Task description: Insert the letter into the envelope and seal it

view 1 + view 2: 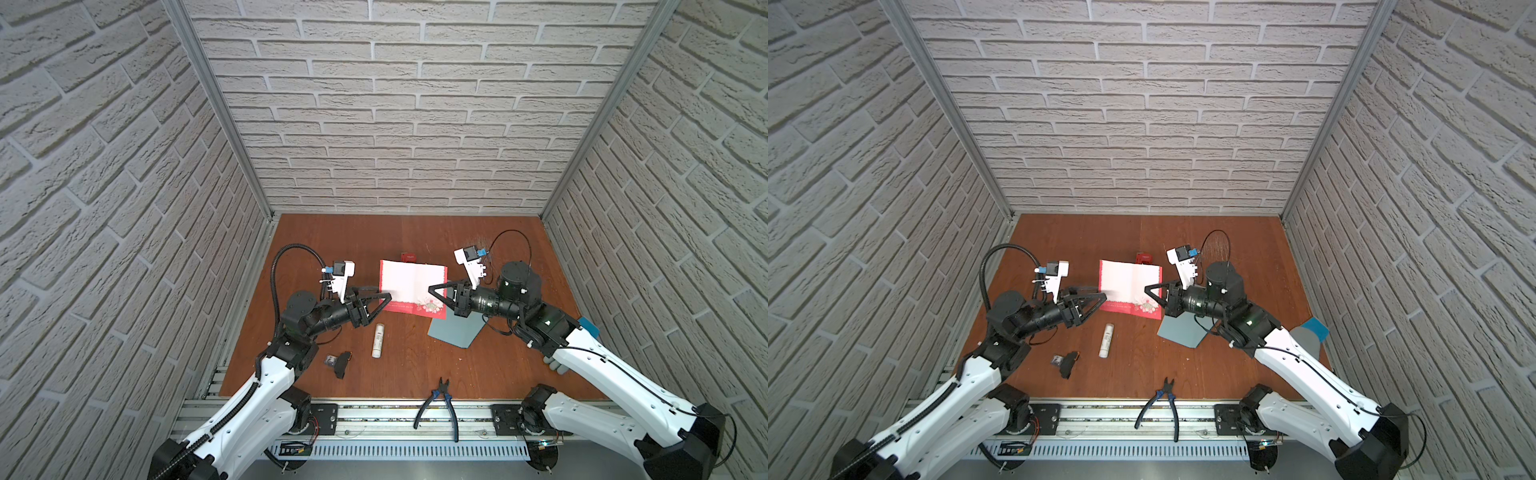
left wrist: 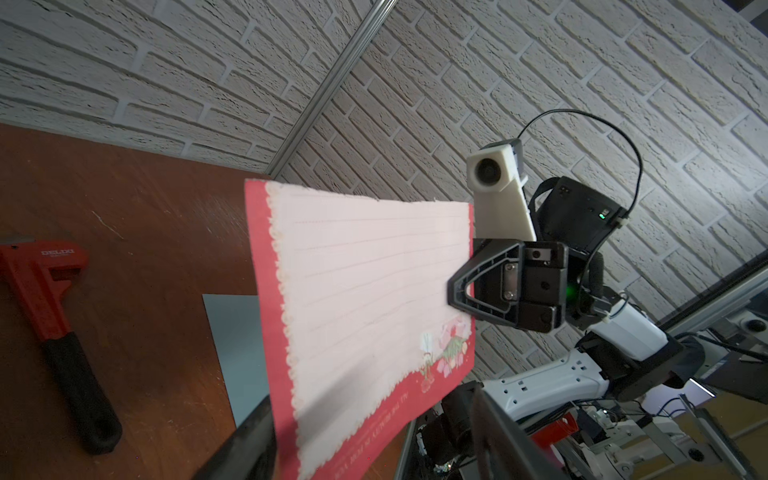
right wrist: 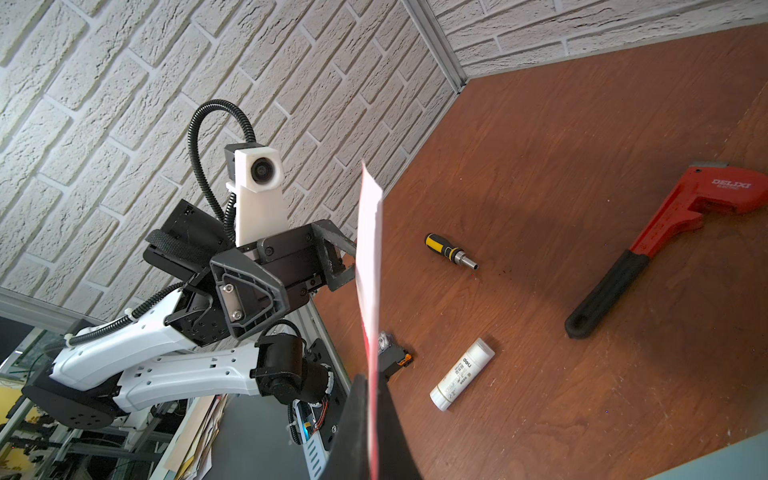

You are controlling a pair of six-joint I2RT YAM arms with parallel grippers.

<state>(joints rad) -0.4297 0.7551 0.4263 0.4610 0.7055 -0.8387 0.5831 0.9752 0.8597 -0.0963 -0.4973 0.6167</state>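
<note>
Holding: right gripper (image 1: 432, 289) is pinched tight on the letter's (image 1: 411, 282) edge, so the sheet hangs clear of the table (image 1: 415, 365).
Left gripper (image 1: 384, 294): jaws spread wide, straddling the opposite edge without clamping, so the right side probably carries the sheet alone.
Envelope (image 1: 453, 330): flat on the table, below and just behind the right gripper, partly hidden.
Next: probably lowering the letter toward the envelope.

On your worktop (image 1: 332, 241) you can count one letter (image 1: 411, 282), one envelope (image 1: 455, 332), one glue stick (image 1: 378, 340), one wrench (image 3: 665, 241), one screwdriver (image 3: 451, 251), one pair of pliers (image 1: 440, 405), one glove (image 1: 1306, 336) and one small black part (image 1: 341, 363). You have two hands: left hand (image 1: 384, 296), right hand (image 1: 432, 289).
</note>
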